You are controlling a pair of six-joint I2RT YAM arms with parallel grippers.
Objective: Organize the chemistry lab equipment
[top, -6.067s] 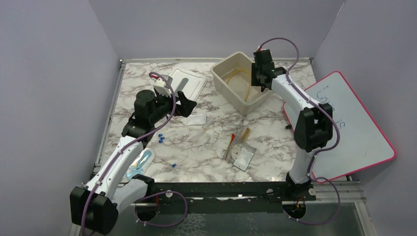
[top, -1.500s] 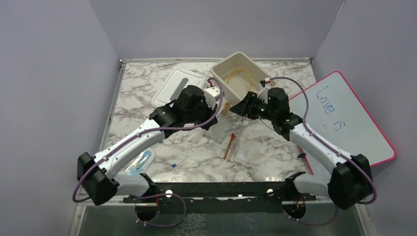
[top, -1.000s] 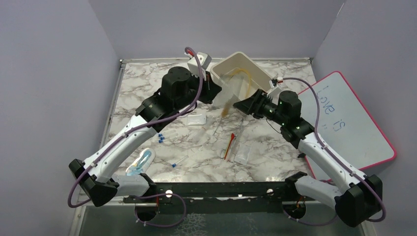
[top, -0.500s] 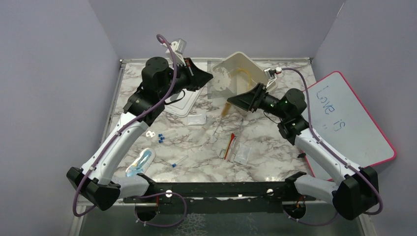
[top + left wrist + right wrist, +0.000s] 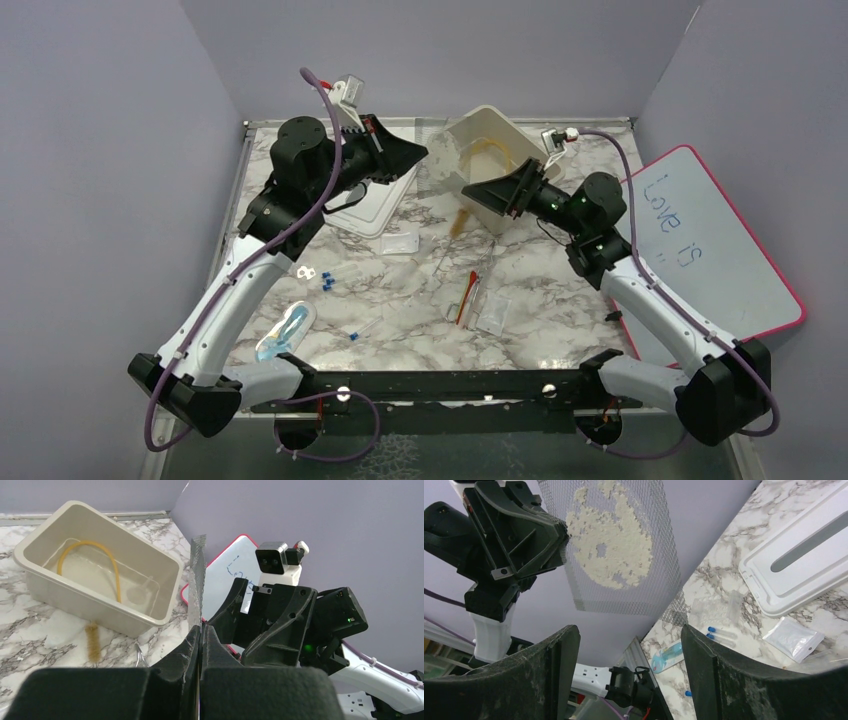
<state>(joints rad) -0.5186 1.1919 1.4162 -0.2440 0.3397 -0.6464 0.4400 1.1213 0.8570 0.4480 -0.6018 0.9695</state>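
L claw [image 5: 416,153] pinched shut on one edge of square grey wire-gauze mat w/ white ceramic centre [image 5: 609,545], held upright in air just left of beige rectangular plastic bin [image 5: 520,135]. R claw [image 5: 470,190] spread wide, empty, at bin's front, facing mat's flat face. R arm is nearer the bin, so probably a handover: it'd need an edge, not the face.
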